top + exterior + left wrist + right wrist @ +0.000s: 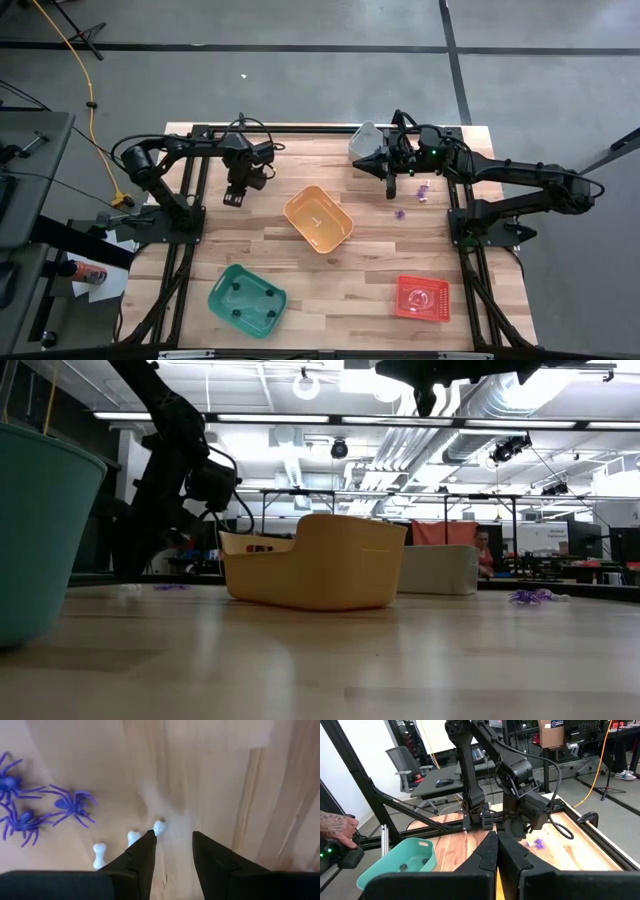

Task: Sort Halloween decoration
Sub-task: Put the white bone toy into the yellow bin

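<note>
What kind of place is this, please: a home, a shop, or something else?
Probably a robotics lab or workshop. Exposed ceiling ducts run overhead, an office chair stands beside a desk with a computer mouse, and two robot arms work at a wooden table carrying sorting bins.

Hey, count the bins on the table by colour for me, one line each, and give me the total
Orange bin: 1
Green bin: 1
Red bin: 1
Grey bin: 1
Total: 4 bins on the table
</note>
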Tool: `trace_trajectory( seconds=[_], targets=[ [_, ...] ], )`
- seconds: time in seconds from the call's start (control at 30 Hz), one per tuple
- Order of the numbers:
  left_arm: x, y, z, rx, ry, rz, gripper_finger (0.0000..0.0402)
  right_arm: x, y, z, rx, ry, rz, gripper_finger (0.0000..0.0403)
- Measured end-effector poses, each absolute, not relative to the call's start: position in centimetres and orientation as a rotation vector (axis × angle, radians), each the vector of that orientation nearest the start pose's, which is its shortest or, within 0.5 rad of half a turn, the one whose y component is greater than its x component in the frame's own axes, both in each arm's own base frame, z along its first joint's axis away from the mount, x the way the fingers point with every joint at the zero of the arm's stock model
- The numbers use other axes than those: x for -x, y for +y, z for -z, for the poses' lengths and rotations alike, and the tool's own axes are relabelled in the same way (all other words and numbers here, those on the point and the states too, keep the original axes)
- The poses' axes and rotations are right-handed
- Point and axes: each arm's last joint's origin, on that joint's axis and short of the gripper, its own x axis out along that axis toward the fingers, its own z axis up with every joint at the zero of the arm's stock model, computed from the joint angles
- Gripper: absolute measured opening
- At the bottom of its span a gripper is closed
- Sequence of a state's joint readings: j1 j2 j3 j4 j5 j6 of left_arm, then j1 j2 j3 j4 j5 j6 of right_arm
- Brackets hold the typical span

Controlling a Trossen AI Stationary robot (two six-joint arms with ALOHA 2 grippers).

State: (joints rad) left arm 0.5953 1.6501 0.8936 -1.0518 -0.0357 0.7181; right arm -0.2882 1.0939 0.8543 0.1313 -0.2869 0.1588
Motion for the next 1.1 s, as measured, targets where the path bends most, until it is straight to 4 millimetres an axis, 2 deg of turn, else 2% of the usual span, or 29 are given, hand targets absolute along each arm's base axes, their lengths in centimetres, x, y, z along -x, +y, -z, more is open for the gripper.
trace_trajectory(
  seconds=[0.23,0.57,0.77,0.93,1.1],
  targets=[
    [-18.8,12.9,-13.9,-0.07,1.8,0.312,0.0115,-23.8,-6.2,-32.8,-0.19,0.104,0.01,0.0],
    [-18.9,13.1,-13.5,-0.12,1.794,0.25,0.0115,-23.8,-6.2,-32.5,-0.197,0.133,0.012,0.0],
    [-18.8,13.0,-14.3,-0.093,1.84,0.283,0.0115,-23.8,-6.2,-32.5,-0.194,0.135,0.012,0.0],
    [-19.3,14.0,-15.1,-0.082,1.807,0.215,0.0115,-23.8,-6.2,-32.5,-0.189,0.136,0.011,0.0],
    [-19.0,14.8,-15.0,-0.062,1.789,0.186,0.0115,-23.8,-6.2,-32.4,-0.191,0.143,0.011,0.0]
  ],
)
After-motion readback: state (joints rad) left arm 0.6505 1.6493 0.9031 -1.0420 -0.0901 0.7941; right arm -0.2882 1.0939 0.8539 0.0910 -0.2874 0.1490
